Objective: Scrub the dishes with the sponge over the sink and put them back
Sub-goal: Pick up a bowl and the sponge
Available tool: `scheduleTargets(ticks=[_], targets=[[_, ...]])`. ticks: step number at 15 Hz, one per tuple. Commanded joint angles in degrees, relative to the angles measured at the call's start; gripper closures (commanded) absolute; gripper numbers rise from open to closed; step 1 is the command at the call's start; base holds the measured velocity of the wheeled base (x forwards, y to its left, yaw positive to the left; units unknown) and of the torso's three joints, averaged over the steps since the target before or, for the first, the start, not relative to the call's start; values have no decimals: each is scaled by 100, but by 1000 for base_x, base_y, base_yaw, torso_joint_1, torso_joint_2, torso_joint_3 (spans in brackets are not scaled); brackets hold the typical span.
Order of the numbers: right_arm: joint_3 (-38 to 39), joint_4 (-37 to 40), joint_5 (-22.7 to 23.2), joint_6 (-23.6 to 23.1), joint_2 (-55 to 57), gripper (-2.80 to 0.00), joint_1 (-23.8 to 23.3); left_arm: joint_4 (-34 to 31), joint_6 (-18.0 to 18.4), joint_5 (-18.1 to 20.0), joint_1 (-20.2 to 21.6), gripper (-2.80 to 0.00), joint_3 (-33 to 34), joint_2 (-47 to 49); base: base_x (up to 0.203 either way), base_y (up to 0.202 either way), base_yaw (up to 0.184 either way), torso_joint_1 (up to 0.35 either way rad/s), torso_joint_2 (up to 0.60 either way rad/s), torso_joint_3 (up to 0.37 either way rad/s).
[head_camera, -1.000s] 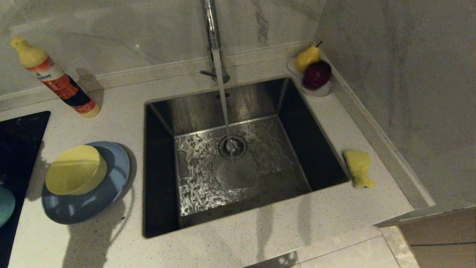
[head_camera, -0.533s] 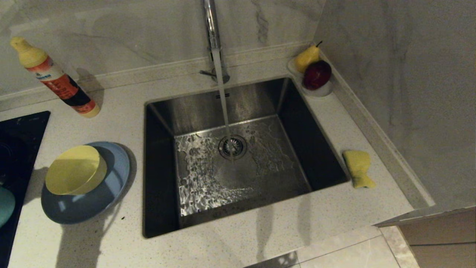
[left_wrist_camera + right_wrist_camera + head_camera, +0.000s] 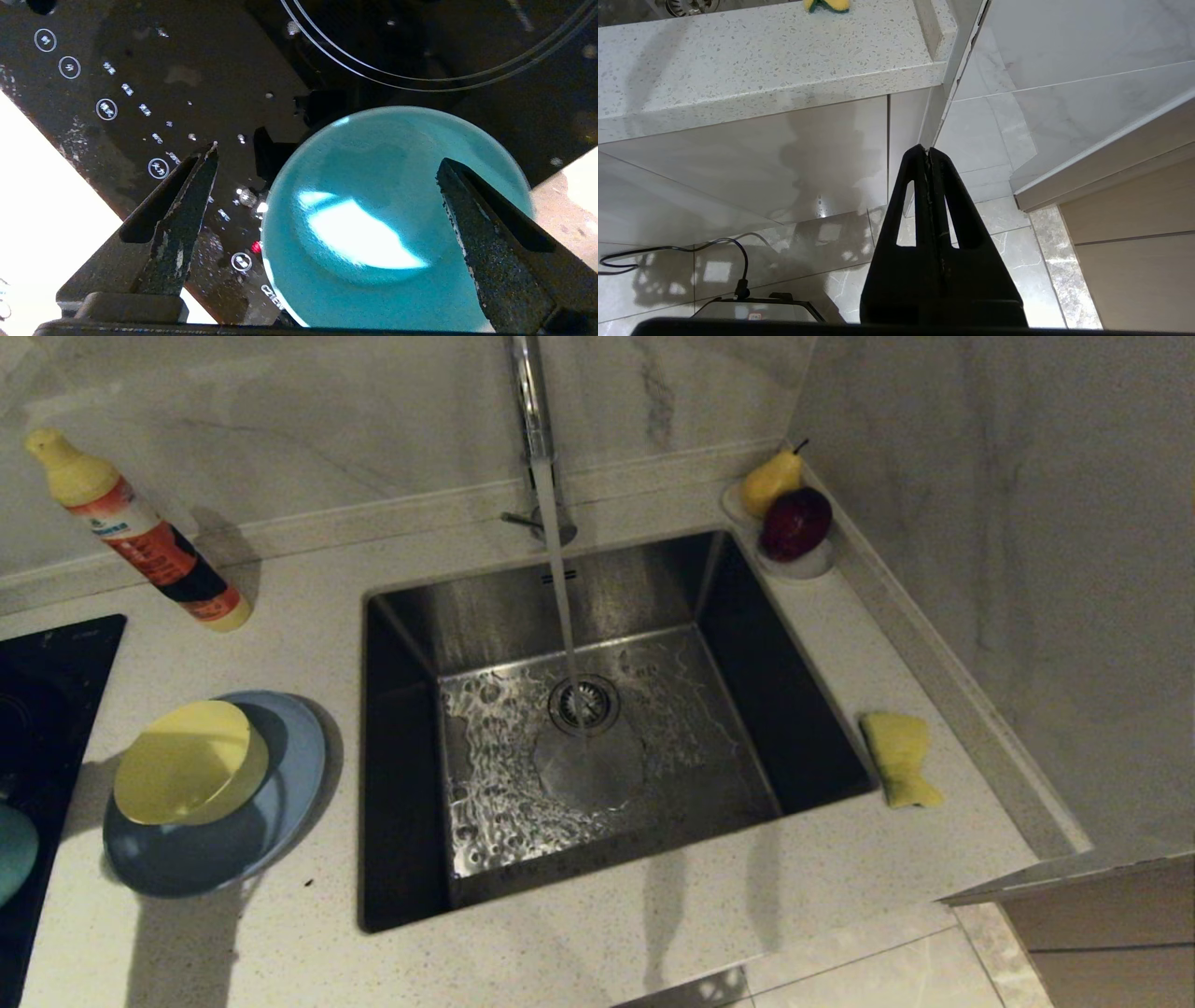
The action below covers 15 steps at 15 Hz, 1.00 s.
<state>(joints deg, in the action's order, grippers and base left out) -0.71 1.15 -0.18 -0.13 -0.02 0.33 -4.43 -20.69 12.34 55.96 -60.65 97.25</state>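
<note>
While water runs from the tall chrome tap into the square stainless-steel sink, nothing suggests that scrubbing has begun, so I judge the task barely started. Leftmost, the left gripper hangs released, jaws spread wide and holding nothing, above the small teal bowl, which sits on the black glass hob; the bowl lies below and between the jaws, nearer one of them. Next along the pale speckled counter, the small pale-yellow bowl rests on the wide light-blue plate. Right of the sink lies the yellow sponge, untouched, well apart from that gripper. Below the counter edge, the right gripper hangs clenched and empty.
</note>
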Motion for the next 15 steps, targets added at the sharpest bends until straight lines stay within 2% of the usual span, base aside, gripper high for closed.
scheduleTargets(ticks=[1, 5, 15], targets=[[0, 0, 1, -4, -6, 0, 2, -18, -18, 24, 73, -280, 0, 128, 0, 0, 0, 0, 0, 0], [0, 0, 1, -4, -6, 0, 2, -32, -154, 489, 187, -280, -9, 259, 0, 0, 0, 0, 0, 0], [0, 0, 1, -4, -6, 0, 2, -37, -176, 529, 389, -280, -35, 599, 0, 0, 0, 0, 0, 0]])
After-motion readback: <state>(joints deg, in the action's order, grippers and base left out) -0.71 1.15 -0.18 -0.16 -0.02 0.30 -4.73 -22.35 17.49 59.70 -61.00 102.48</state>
